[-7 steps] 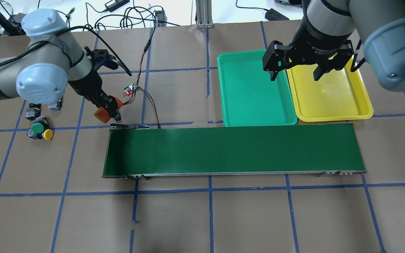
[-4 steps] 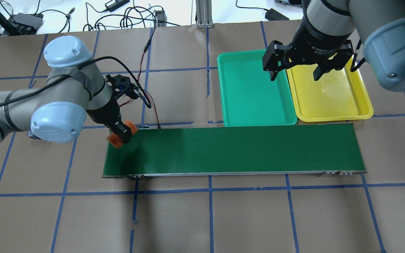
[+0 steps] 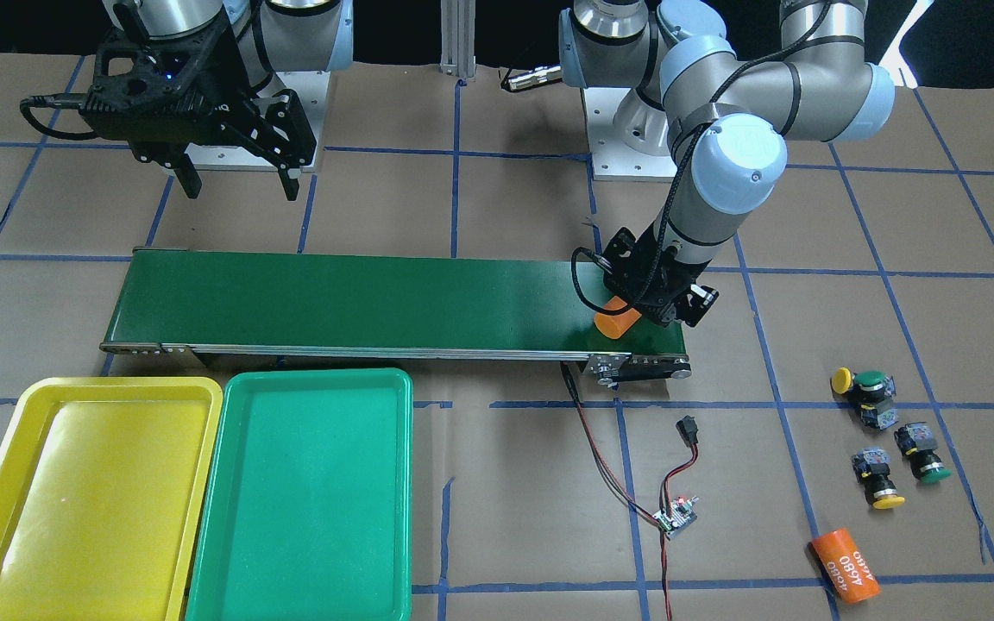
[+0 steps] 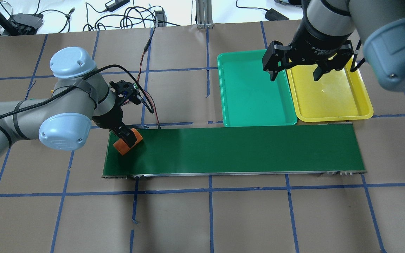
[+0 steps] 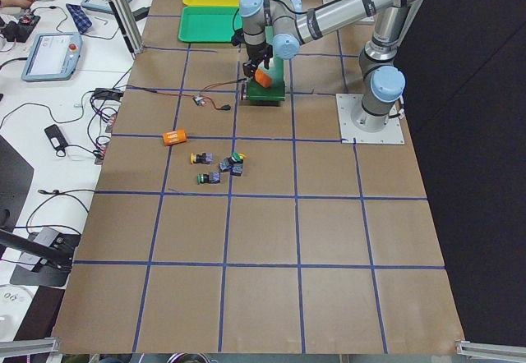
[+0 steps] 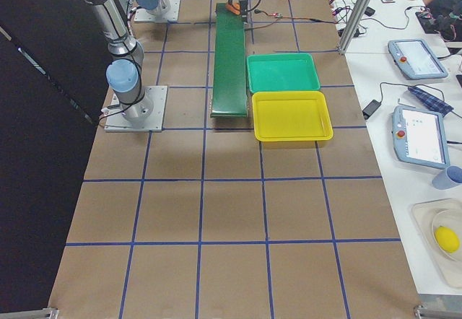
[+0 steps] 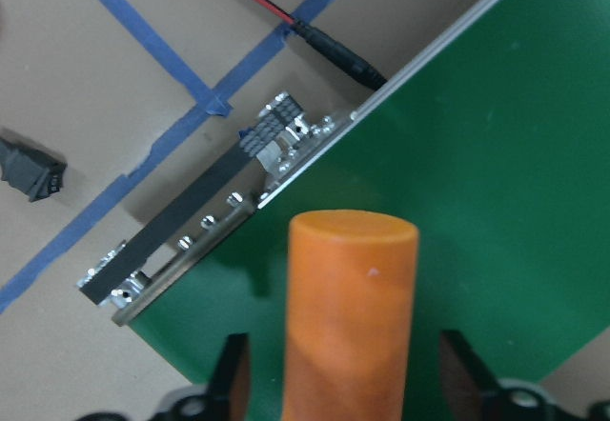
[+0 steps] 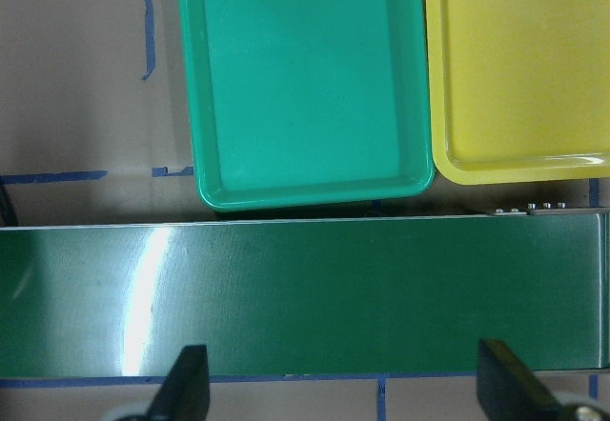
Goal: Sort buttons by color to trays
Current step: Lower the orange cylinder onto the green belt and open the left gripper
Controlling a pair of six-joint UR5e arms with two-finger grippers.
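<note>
Glossy plastic trays (image 3: 307, 483), faintly sheened green belt (image 8: 305, 292), matt, perhaps paper-covered table (image 4: 223, 218)

Two yellow-capped buttons (image 3: 888, 500) and two green-capped buttons (image 3: 871, 379), four in all. One yellow tray (image 3: 74, 509) and one green tray (image 3: 307, 509). Also present: two orange cylinders (image 3: 845, 565), one conveyor belt (image 3: 333, 302) and one small circuit board (image 3: 676, 517).
</note>
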